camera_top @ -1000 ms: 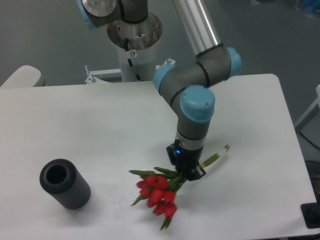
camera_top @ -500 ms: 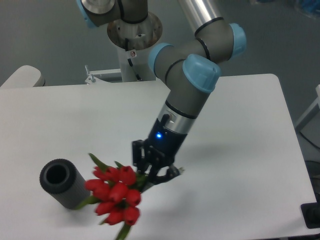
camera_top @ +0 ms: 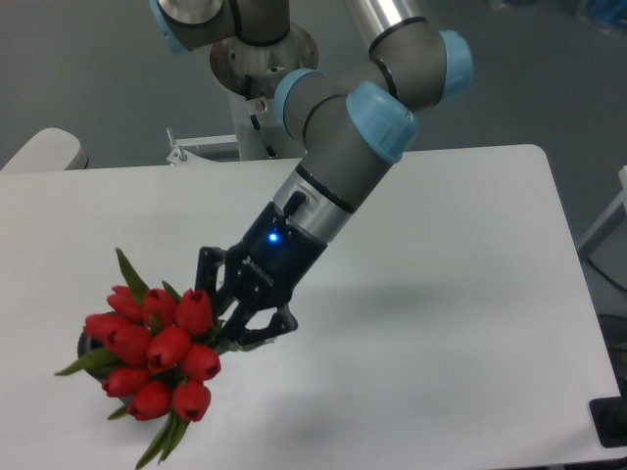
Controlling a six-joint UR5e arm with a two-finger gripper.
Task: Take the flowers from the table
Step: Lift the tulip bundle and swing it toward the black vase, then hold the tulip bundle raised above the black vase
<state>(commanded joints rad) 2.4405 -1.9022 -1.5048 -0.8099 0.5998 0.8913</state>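
One fixed cam, high, facing arm base across table (camera_top: 470, 225).

the flowers (camera_top: 157, 357) cover nearly all of the dark cylinder (camera_top: 82, 345); their stems vanish inside the claw (camera_top: 235, 331). the surface (camera_top: 470, 294) is cut off at the left and bottom edges.

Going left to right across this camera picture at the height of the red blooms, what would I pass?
Bunch of red tulips with green leaves → black two-finger gripper with a blue light, shut on the stems → bare white tabletop out to its right edge. The dark grey cylinder is almost wholly hidden behind the tulips, so it is left out.
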